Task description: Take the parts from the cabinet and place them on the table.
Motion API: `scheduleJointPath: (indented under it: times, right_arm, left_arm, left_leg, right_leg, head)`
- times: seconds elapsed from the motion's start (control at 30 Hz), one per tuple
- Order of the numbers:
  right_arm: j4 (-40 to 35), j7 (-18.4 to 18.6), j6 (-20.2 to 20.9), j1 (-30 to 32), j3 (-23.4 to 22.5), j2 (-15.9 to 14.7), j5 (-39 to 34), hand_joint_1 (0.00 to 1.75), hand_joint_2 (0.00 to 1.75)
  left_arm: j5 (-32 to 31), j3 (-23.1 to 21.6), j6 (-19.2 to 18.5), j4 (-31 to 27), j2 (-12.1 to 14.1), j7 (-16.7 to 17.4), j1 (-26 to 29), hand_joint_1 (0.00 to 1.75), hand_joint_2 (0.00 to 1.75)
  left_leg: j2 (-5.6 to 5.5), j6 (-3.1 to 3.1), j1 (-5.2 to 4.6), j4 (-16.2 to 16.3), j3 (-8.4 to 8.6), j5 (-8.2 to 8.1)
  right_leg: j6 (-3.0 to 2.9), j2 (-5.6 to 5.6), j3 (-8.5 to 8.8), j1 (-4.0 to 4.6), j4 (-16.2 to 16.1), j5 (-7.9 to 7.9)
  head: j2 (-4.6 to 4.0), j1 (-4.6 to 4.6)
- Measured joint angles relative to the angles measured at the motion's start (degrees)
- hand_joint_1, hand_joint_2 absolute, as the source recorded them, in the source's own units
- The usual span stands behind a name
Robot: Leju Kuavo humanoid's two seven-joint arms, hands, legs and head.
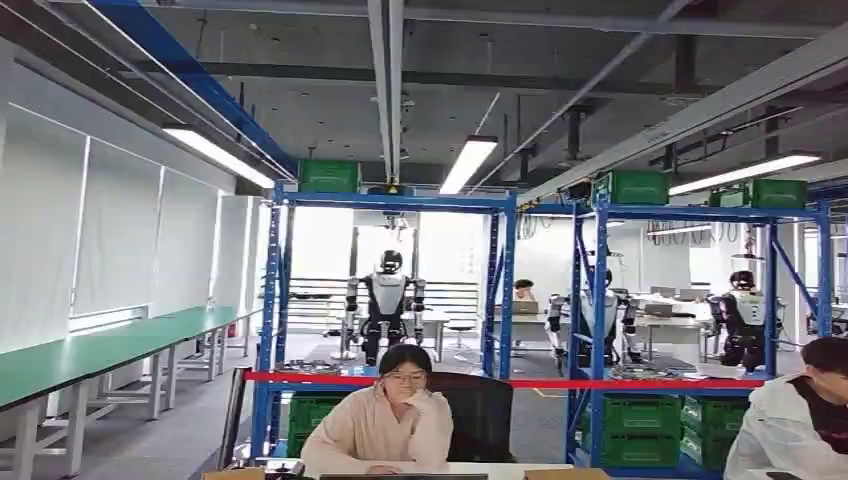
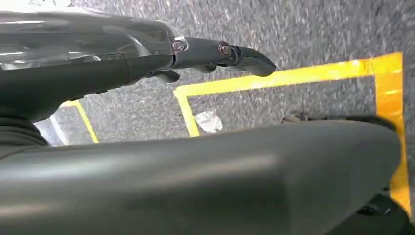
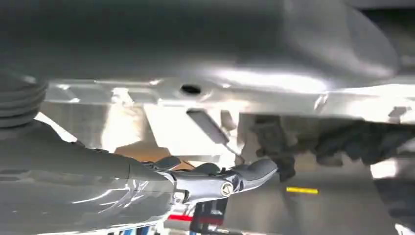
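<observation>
Left hand point(image 2: 215, 54) is seen in the left wrist view w/ fingers stretched out straight over grey carpet point(image 2: 303, 24) and yellow floor tape point(image 2: 293, 76) — nothing held, fingers apart as far as can be told. Right hand point(image 3: 220, 183) is caught in the right wrist view, lower centre of frame, fingers extended and nothing gripped; how wide it is spread can't be told, since the shot is blurred and crowded by silver metal.

No parts can be made out yet. In the head view, blue shelving racks point(image 1: 390, 200) are seen at centre and right of frame, w/ green crates point(image 1: 640, 415) on the low shelves and more along the top. A red barrier tape point(image 1: 560, 383) is stretched across in front. A person point(image 1: 385, 425) is seated at bottom centre, another person point(image 1: 800, 420) at the bottom right edge. Green-topped tables point(image 1: 90, 350) are lined up at left of frame.

Step judged: very start — approach phase, nothing picked. Next move calls for the cabinet to be found and faced, then an arm raised toward a part.
</observation>
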Motion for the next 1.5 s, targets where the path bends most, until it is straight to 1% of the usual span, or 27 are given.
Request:
scheduleJointPath:
  times: [0.03, 0.13, 0.2, 0.27, 0.33, 0.37, 0.43, 0.5, 0.53, 0.67, 0.7, 0.73, 0.83, 0.87, 0.9, 0.93, 1.0, 1.03, 1.07, 1.17, 1.2, 1.23, 1.27, 1.33, 1.37, 1.43, 1.5]
  right_arm:
    - [-0.81, 0.0, 1.92, -1.45, 0.74, -1.29, -3.19, 0.0, 0.0]
    - [-2.95, 0.59, 5.94, -4.47, 3.52, -4.57, -10.9, 0.0, 0.0]
    - [-4.58, 0.7, 5.77, -5.24, 4.15, -6.39, -18.6, 0.0, 0.0]
    - [-6.35, -1.78, 1.58, -3.8, 3.08, -7.71, -26.77, 0.0, 0.0]
    - [-9.18, -5.84, -4.92, 1.84, -0.14, -8.02, -29.71, 0.0, 0.0]
    - [-11.0, -6.65, -6.86, 5.24, -2.0, -7.99, -28.99, 0.0, 0.0]
    - [-14.02, -7.43, -7.88, 10.48, -4.71, -7.91, -28.9, 0.0, 0.0]
    - [-18.52, -8.7, -8.36, 15.91, -8.87, -6.99, -29.78, 0.0, 0.0]
    - [-22.28, -9.2, -8.14, 19.43, -11.77, -5.65, -30.37, 0.0, 0.0]
    - [-36.44, -9.68, -6.17, 32.46, -20.25, -1.5, -32.27, 0.0, 0.0]
    - [-39.39, -10.27, -5.24, 35.0, -21.96, -0.74, -33.03, 0.0, 0.0]
    - [-42.45, -11.03, -4.43, 37.55, -23.82, 0.11, -33.65, 0.0, 0.0]
    - [-49.03, -13.38, -3.09, 44.67, -26.98, 2.46, -33.54, 0.0, 0.0]
    - [-50.65, -13.75, -2.87, 46.64, -27.56, 3.0, -33.36, 0.0, 0.0]
    - [-51.78, -13.9, -2.85, 48.13, -28.0, 3.35, -33.27, 0.0, 0.0]
    - [-53.1, -14.25, -2.66, 49.34, -28.59, 3.81, -33.27, 0.0, 0.0]
    - [-55.16, -14.97, -1.92, 50.71, -29.66, 4.72, -33.45, 0.0, 0.0]
    - [-56.09, -15.28, -1.47, 51.26, -30.15, 5.06, -33.6, 0.0, 0.0]
    - [-57.15, -15.71, -1.02, 52.07, -30.6, 5.47, -33.77, 0.0, 0.0]
    - [-59.23, -16.79, -0.32, 54.8, -31.7, 6.24, -34.19, 0.0, 0.0]
    - [-59.84, -17.17, -0.14, 55.61, -32.04, 6.52, -34.41, 0.0, 0.0]
    - [-60.13, -17.51, 0.12, 56.17, -32.24, 6.83, -34.63, 0.0, 0.0]
    - [-60.5, -17.88, 0.34, 56.91, -32.55, 7.05, -34.94, 0.0, 0.0]
    - [-61.22, -18.45, 0.84, 59.36, -33.47, 7.48, -35.37, 0.0, 0.0]
    - [-61.48, -18.64, 1.25, 60.64, -33.94, 7.65, -35.7, 0.0, 0.0]
    - [-62.28, -18.75, 2.07, 63.48, -35.1, 8.16, -36.42, 0.0, 0.0]
    - [-63.01, -18.8, 2.61, 66.13, -36.31, 8.68, -36.97, 0.0, 0.0]
  left_arm:
    - [0.0, 0.02, -0.04, 0.0, 0.0, -0.09, -0.03, 0.0, 0.0]
    - [-0.02, 0.13, -0.22, 0.0, 0.07, -0.24, 0.29, 0.0, 0.0]
    - [0.0, 0.26, -0.28, 0.0, 0.26, -0.46, 0.32, 0.0, 0.0]
    - [0.15, 0.44, -0.46, 0.0, 0.24, -1.03, 0.29, 0.0, 0.0]
    - [0.59, 0.77, -0.46, 0.0, 0.24, -1.22, 0.39, 0.0, 0.0]
    - [0.61, 0.9, -0.46, 0.0, 0.24, -1.27, 0.45, 0.0, 0.0]
    - [0.63, 1.03, -0.46, 0.0, 0.24, -1.33, 0.38, 0.0, 0.0]
    - [0.81, 1.36, -0.17, 0.0, 0.24, -1.4, 0.27, 0.0, 0.0]
    - [1.01, 1.53, -0.02, 0.02, 0.22, -1.35, 0.27, 0.0, 0.0]
    - [1.2, 1.95, 0.48, 0.02, 0.09, -1.27, 0.28, 0.0, 0.0]
    - [1.29, 2.05, 0.7, 0.02, -0.11, -1.27, 0.33, 0.0, 0.0]
    - [1.48, 2.29, 0.87, 0.02, -0.11, -1.27, 0.31, 0.0, 0.0]
    - [2.08, 2.84, 0.98, 0.02, -0.2, -1.25, 0.35, 0.0, 0.0]
    - [2.19, 2.99, 0.98, 0.02, -0.22, -1.25, 0.36, 0.0, 0.0]
    - [2.23, 3.13, 0.98, 0.02, -0.24, -1.25, 0.39, 0.0, 0.0]
    - [2.23, 3.24, 1.0, 0.02, -0.28, -1.25, 0.39, 0.0, 0.0]
    - [2.23, 3.28, 1.24, 0.02, -0.35, -1.14, 0.33, 0.0, 0.0]
    - [2.3, 3.28, 1.4, 0.02, -0.44, -1.03, 0.3, 0.0, 0.0]
    - [2.34, 3.32, 1.44, 0.02, -0.48, -1.05, 0.32, 0.0, 0.0]
    - [2.47, 3.5, 1.51, 0.02, -0.5, -1.0, 0.49, 0.0, 0.0]
    - [2.49, 3.67, 1.51, 0.02, -0.48, -1.0, 0.69, 0.0, 0.0]
    - [2.56, 3.85, 1.51, 0.02, -0.48, -1.01, 0.74, 0.0, 0.0]
    - [2.65, 4.0, 1.53, 0.02, -0.57, -0.98, 0.8, 0.0, 0.0]
    - [3.04, 4.24, 1.51, 0.02, -0.59, -1.0, 0.72, 0.0, 0.0]
    - [3.17, 4.33, 1.53, 0.02, -0.59, -1.0, 0.76, 0.0, 0.0]
    - [3.47, 4.63, 1.57, 0.02, -0.59, -1.0, 0.85, 0.0, 0.0]
    - [3.56, 4.87, 1.64, 0.02, -0.59, -1.0, 0.94, 0.0, 0.0]
  left_leg:
    - [-0.07, -0.14, -0.35, 0.06, -0.19, -0.03]
    - [-0.1, -0.79, -0.22, -0.21, -0.24, 0.17]
    - [-0.02, -1.32, -0.29, 0.16, -0.28, -0.66]
    - [0.04, -1.44, -0.23, 5.81, -2.63, -4.27]
    - [0.04, -1.72, -0.2, 15.29, -6.81, -8.07]
    - [0.04, -1.83, -0.18, 17.51, -7.88, -8.24]
    - [0.07, -1.93, -0.07, 13.35, -6.07, -5.41]
    - [0.1, -1.86, 0.14, 2.82, -1.02, -0.26]
    - [0.04, -1.74, 0.01, 0.94, 0.2, -0.6]
    - [-0.26, -0.91, -0.28, 0.51, 0.09, -0.31]
    - [-0.19, -0.38, 0.2, 0.08, 0.04, 0.02]
    - [-0.15, 0.06, 0.18, 0.05, -0.1, 0.22]
    - [0.01, 0.62, 0.01, 0.07, -0.59, 0.6]
    - [0.05, 0.66, -0.06, 0.11, -0.79, 0.77]
    - [0.08, 0.64, -0.13, 0.13, -1.03, 0.96]
    - [0.13, 0.59, -0.23, 0.15, -1.31, 1.24]
    - [0.15, 0.38, -0.42, 0.14, -1.78, 1.79]
    - [0.19, 0.18, -0.43, 0.15, -1.82, 2.06]
    - [0.18, -0.14, -0.66, 0.15, -1.9, 2.34]
    - [0.18, -1.4, -0.23, -0.4, -1.97, 3.59]
    - [0.01, -1.75, -0.31, -0.46, -2.17, 3.67]
    - [0.06, -1.85, -0.3, 0.32, -2.7, 1.57]
    - [0.1, -1.93, -0.28, 2.89, -3.5, -1.95]
    - [0.11, -2.29, -0.1, 11.42, -5.43, -8.29]
    - [0.11, -2.49, -0.11, 15.34, -5.84, -9.86]
    - [0.12, -2.69, -0.02, 15.97, -3.76, -7.92]
    - [0.15, -2.66, 0.07, 7.89, 2.46, -4.26]
  right_leg:
    - [-0.2, 0.06, 0.88, 0.34, -1.53, -0.5]
    - [-0.78, 0.04, 0.69, 0.48, -1.9, -0.58]
    - [-1.6, -0.2, 1.08, -0.1, -2.75, -0.06]
    - [-2.01, -0.24, 1.12, -0.17, -2.9, 0.0]
    - [-2.11, -0.39, 1.24, -0.03, -2.89, -0.07]
    - [-2.13, -0.39, 1.31, -0.02, -2.87, -0.09]
    - [-2.05, -0.3, 1.31, -0.06, -2.75, -0.14]
    - [-1.71, -0.23, 1.42, -0.15, -2.34, -0.36]
    - [-1.34, -0.14, 1.28, 0.2, -2.09, -0.59]
    - [-0.61, -0.22, 1.11, 0.17, -1.86, -0.44]
    - [-0.25, -0.21, 1.0, -0.04, -1.57, -1.18]
    - [0.04, -0.16, 0.62, 0.02, -0.07, -3.22]
    - [0.58, -0.18, -3.42, -0.29, 12.58, -11.08]
    - [0.61, -0.18, -4.12, -0.29, 15.55, -12.07]
    - [0.58, -0.17, -3.66, -0.28, 15.74, -11.67]
    - [0.46, -0.18, -1.59, -0.27, 12.93, -10.07]
    - [-0.14, -0.19, 5.09, -0.19, 2.31, -6.36]
    - [-0.7, -0.17, 8.49, -0.01, -2.72, -5.87]
    - [-0.64, -0.24, 8.98, 0.32, -4.0, -5.74]
    - [-1.27, -0.12, 8.23, 0.74, -3.85, -4.76]
    - [-1.96, -0.31, 7.83, 0.23, -4.74, -3.75]
    - [-2.33, -0.55, 7.36, 0.16, -4.81, -3.1]
    - [-2.64, -0.5, 6.57, 0.16, -4.81, -2.54]
    - [-2.88, -0.75, 5.14, 0.25, -4.76, -1.49]
    - [-2.83, -0.87, 4.32, 0.29, -4.63, -0.93]
    - [-2.61, -0.96, 2.77, 0.27, -4.23, -0.05]
    - [-2.22, -0.98, 1.33, 0.19, -3.5, 0.48]
  head:
    - [0.0, 0.02]
    - [0.02, 0.02]
    - [0.0, 0.0]
    - [0.0, 0.0]
    - [0.0, 0.02]
    - [0.0, 0.02]
    - [0.0, 0.02]
    - [0.0, 0.02]
    - [0.0, 0.0]
    - [0.02, -0.07]
    - [0.0, -0.07]
    - [0.0, -0.07]
    - [0.0, -0.09]
    - [0.0, -0.09]
    - [0.0, -0.07]
    - [0.0, -0.09]
    - [0.0, -0.09]
    - [0.0, -0.07]
    - [0.0, -0.07]
    - [0.0, -0.07]
    - [0.0, -0.09]
    - [0.0, -0.07]
    - [0.0, -0.07]
    - [0.0, -0.09]
    - [0.0, -0.07]
    - [0.0, -0.09]
    - [0.0, -0.07]
